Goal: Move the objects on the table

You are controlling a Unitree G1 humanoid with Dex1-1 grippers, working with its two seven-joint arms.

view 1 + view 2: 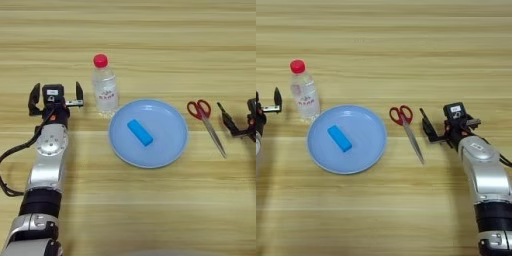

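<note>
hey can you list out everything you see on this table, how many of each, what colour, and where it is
Table: one, light wood, fills the view.
Plate: one, light blue, centre.
Block: one, bright blue, lying on the plate.
Bottle: one, clear with red cap, upright, just behind the plate's left edge.
Scissors: one pair, red handles, right of the plate, blades pointing toward the robot.
Left tool: one, black fingers spread open, left of the bottle, holding nothing.
Right tool: one, black, right of the scissors, fingers apart, holding nothing.
</note>
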